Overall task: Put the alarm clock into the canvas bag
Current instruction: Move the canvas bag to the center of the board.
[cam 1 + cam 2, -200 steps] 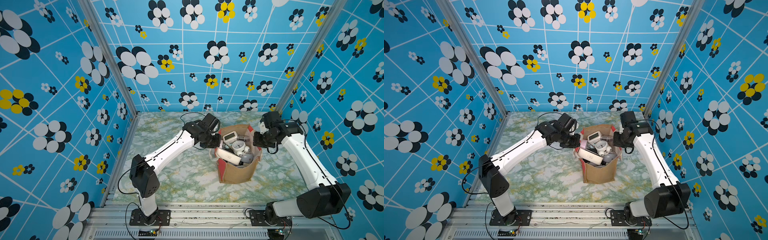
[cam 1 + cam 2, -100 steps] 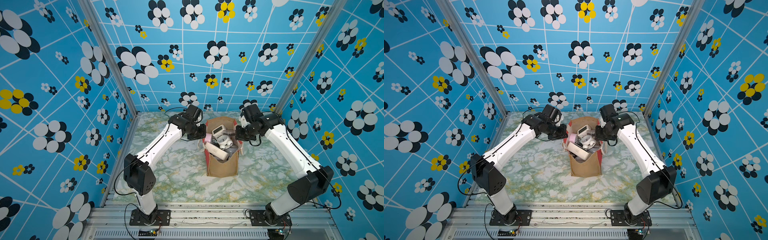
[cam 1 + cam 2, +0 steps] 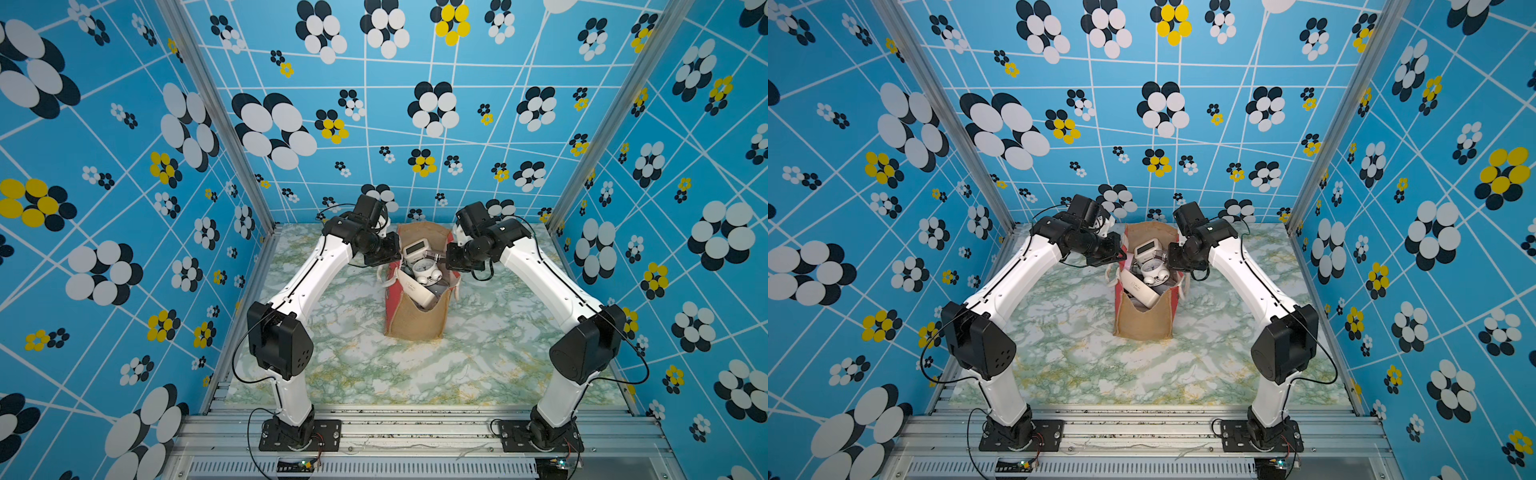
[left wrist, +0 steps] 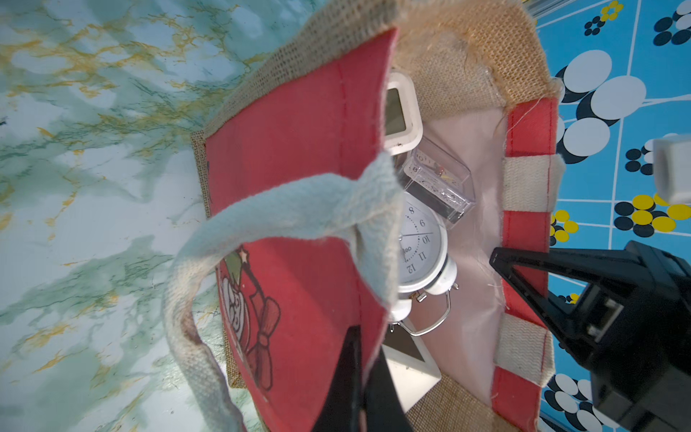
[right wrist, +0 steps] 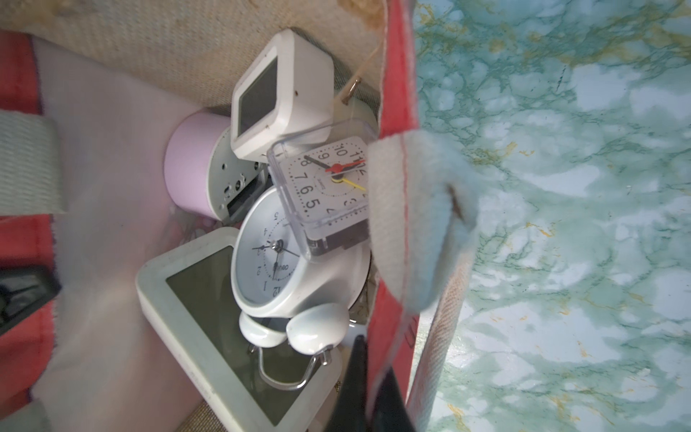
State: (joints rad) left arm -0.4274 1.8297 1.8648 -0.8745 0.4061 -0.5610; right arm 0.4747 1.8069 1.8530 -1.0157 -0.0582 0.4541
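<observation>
Canvas bag (image 3: 417, 322) stands upright on the table (image 3: 332, 361), mouth open. I hold the bag with both grippers.

Left gripper (image 4: 364, 359): clenched on the top rim of the bag's red side panel, on the side toward the left arm. I see one black finger outside the cloth and one inside. That panel carries a printed cartoon figure with a bow. A white handle (image 4: 209, 269) droops in a loop down the outside of it.

Right gripper (image 5: 374, 370): clenched the same way on the rim of the opposite red panel, fabric pinched between its fingers. The second white handle (image 5: 422, 224) folds over that rim just beside the grip. In both top views the two arms reach in from either side and meet the bag at its mouth.

Inside the bag:
- Twin-bell alarm clock (image 5: 276, 262), white, lying face up near the middle of the pile, with its bells toward the front burlap wall.
- Flat digital clock (image 5: 209, 336), white, large, underneath it and tilted against the front wall.
- Clear-cased clock (image 5: 325, 187), square, resting on the upper edge of the twin-bell one, against the panel the right gripper holds.
- Square digital clock (image 5: 280, 93), small, white, at the back burlap wall.
- Pink clock (image 5: 187, 164), round, back side showing, partly under the small square one.

I cannot tell whether anything lies deeper in the bag.
</observation>
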